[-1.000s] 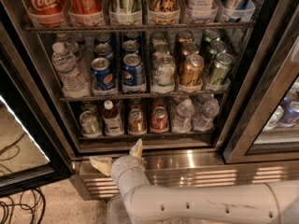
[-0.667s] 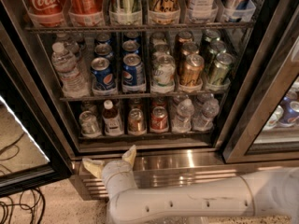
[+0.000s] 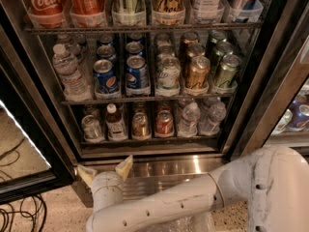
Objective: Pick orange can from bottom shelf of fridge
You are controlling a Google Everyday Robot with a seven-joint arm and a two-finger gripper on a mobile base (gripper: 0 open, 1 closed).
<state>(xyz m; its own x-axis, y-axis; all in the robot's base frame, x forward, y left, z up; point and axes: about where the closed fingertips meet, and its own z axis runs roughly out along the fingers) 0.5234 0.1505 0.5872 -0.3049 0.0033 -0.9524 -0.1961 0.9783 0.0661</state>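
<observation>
The fridge (image 3: 270, 81) stands open before me, its wire shelves full of drinks. On the bottom shelf (image 3: 145, 140) the orange can (image 3: 141, 125) stands near the middle, dull orange-brown with a silver top. A red can (image 3: 164, 123) is right of it and a small bottle (image 3: 115, 123) left of it. My gripper (image 3: 105, 168) is below the shelf, in front of the stainless base panel (image 3: 183, 168), left of and lower than the orange can. Its two tan fingers (image 3: 124, 167) are spread apart and hold nothing.
A silver can (image 3: 91, 128) and water bottles (image 3: 189, 119) also stand on the bottom shelf. Pepsi cans (image 3: 136, 74), a gold-bronze can (image 3: 197, 73) and green cans (image 3: 225, 71) fill the tier above. The black door frame (image 3: 29, 124) is at left; cables (image 3: 19, 219) lie on the floor.
My gripper has moved left and slightly down along the base panel, and the arm now reaches in from the right. The cans have not moved.
</observation>
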